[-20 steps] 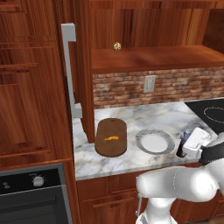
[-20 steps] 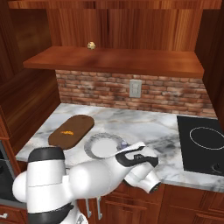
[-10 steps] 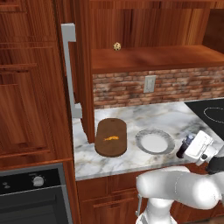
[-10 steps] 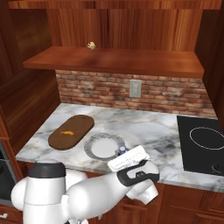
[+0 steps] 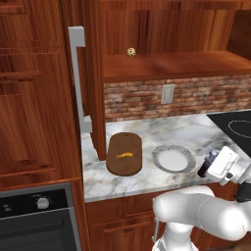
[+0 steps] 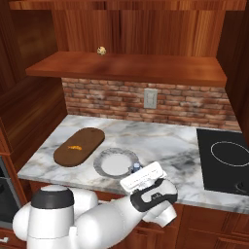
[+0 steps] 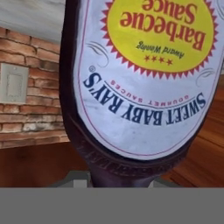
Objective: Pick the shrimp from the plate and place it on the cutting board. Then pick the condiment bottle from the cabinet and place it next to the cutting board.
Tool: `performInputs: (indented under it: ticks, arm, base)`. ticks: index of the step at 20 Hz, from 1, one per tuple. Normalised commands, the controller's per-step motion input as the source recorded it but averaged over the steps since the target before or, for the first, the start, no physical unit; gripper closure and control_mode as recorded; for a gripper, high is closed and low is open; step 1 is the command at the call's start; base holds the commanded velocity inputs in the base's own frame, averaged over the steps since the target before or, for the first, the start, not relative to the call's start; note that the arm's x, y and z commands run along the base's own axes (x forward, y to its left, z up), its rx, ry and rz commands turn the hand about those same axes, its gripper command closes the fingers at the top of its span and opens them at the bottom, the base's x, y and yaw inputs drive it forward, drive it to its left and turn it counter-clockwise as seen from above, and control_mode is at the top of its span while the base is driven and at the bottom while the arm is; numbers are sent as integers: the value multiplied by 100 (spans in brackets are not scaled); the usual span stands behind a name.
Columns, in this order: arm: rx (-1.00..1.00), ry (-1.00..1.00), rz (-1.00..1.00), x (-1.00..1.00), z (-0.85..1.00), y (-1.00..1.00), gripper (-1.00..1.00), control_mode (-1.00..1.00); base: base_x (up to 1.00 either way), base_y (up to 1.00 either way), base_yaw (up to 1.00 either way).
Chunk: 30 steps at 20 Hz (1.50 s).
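Left base view: you see the hand (image 5: 212,166) at the near right edge of the worktop (image 5: 162,131), clamped on the condiment bottle (image 5: 205,165), which sits just right of the plate (image 5: 172,159). The shrimp (image 5: 124,155) lies on the cutting board (image 5: 125,154), left of the plate. In the hand view the bottle's label (image 7: 148,65) reads upside down. A small beige ball (image 6: 101,50) rests on the cabinet (image 6: 136,65) shelf.

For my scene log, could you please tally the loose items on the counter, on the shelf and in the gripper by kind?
Cutting board: 1
Shrimp: 1
Plate: 1
Condiment bottle, in the gripper: 1
Speckled ball on the shelf: 1
Total: 5
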Motion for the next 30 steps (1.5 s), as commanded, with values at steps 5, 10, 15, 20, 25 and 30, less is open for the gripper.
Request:
performInputs:
  ticks: [5,10,15,20,25,30]
  arm:
    - [-2,0,0,0,-17,10,100,-100]
    - [-4,0,0,0,-21,14,100,-100]
    - [-5,0,0,0,-21,11,100,-100]
    - [-6,1,-1,2,-23,7,100,-100]
    - [-6,3,-1,8,-27,1,100,-100]
    - [-7,4,0,8,-28,0,100,-100]
  base:
    - [0,0,0]
    - [0,0,0]
    - [0,0,0]
    - [0,0,0]
    - [0,0,0]
    - [0,0,0]
